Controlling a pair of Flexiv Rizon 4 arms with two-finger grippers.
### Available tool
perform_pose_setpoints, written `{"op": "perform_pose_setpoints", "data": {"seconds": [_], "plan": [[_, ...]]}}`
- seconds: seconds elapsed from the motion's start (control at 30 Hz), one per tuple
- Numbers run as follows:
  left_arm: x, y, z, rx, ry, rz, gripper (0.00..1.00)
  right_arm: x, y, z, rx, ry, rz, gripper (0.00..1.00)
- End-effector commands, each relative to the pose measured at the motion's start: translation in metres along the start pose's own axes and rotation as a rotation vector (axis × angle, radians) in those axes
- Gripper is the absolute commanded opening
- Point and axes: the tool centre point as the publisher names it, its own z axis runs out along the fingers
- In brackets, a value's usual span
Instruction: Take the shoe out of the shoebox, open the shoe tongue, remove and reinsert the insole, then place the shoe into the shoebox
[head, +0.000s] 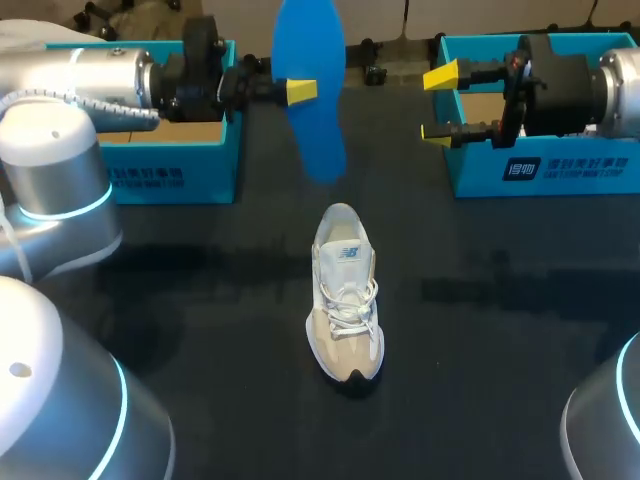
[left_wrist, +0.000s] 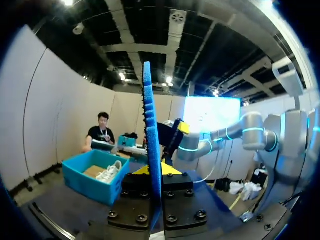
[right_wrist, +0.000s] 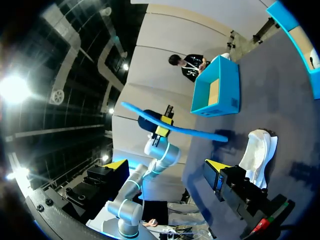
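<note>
The left claw (head: 303, 90) is clamped on the blue insole (head: 318, 135), raised at 12 o'clock of the shoe (head: 345, 300), which lies on the bench (head: 200, 300). The right claw (head: 438, 104), at 1 o'clock, gapes wide, holding nothing.

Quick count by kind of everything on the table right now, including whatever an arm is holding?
Boxes: 2, left box and right box.
Shoes: 2, table shoe and boxed shoe in the right box.
Insole: 1, held by left gripper.
Total: 5.
</note>
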Motion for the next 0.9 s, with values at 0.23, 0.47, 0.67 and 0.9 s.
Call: {"op": "perform_pose_setpoints", "data": {"seconds": [0.23,0.47,0.67,0.9], "plan": [[0.0021,0.004,-0.0004,0.071,0.006,0.383,0.0,-0.0006,0.0006,0.0019,0.0,0.0,0.001,1.0],[0.0022,0.0051,-0.0007,0.084,0.059,0.599,0.0,-0.0006,0.0006,0.0019,0.0,0.0,0.001,1.0],[0.0016,0.0037,-0.0023,0.029,0.064,0.835,0.0,-0.0006,0.0006,0.0019,0.0,0.0,0.001,1.0],[0.0,0.0032,-0.0012,0.048,0.037,1.135,0.0,-0.0006,0.0006,0.0019,0.0,0.0,0.001,1.0]]}}
